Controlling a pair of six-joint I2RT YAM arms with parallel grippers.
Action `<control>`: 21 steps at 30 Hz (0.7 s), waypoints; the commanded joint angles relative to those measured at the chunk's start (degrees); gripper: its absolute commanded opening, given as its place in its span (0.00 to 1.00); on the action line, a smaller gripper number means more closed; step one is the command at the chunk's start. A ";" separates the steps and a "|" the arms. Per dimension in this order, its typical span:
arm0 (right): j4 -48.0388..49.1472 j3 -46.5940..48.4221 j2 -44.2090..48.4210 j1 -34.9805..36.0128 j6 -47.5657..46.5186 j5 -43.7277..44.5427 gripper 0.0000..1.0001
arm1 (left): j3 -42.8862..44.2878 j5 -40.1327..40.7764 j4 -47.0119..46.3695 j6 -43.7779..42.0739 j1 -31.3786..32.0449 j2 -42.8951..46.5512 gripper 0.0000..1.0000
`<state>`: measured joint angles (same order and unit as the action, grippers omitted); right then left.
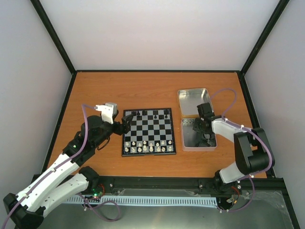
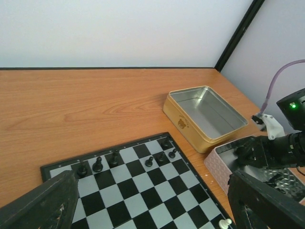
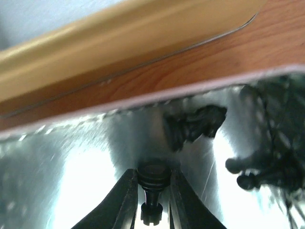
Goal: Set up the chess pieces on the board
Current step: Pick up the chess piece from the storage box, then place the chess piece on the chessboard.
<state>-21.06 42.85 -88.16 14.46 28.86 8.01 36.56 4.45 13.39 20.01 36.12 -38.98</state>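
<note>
Where the right tool (image 3: 152,183) pinches it, chess piece (image 3: 150,210), black, glossy.

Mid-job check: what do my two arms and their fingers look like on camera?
The left arm and right arm share white shells and black joints; a lilac cable loops along each. The fingers are black tapered wedges. A green light glows on the right wrist.

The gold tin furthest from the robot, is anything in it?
Empty. The gold tin shows only a bare, shiny metal floor inside.
</note>
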 commanded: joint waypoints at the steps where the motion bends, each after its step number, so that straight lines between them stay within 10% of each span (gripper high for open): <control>1: -2.44 -1.45 7.62 -0.21 -3.33 -7.65 0.03 | 0.18 -4.26 -4.12 2.25 0.16 -1.38 0.87; 12: 6.47 -2.31 22.68 0.07 -3.29 -40.70 0.07 | 0.18 -23.45 -15.92 12.44 0.18 -10.83 0.87; 21: 28.45 -4.53 21.63 11.13 29.97 -39.32 0.09 | -5.45 -25.85 -31.57 14.45 0.63 -15.64 0.84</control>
<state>-5.48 39.00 -65.80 20.16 40.95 -32.10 31.75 -18.96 -7.55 32.69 36.14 -51.75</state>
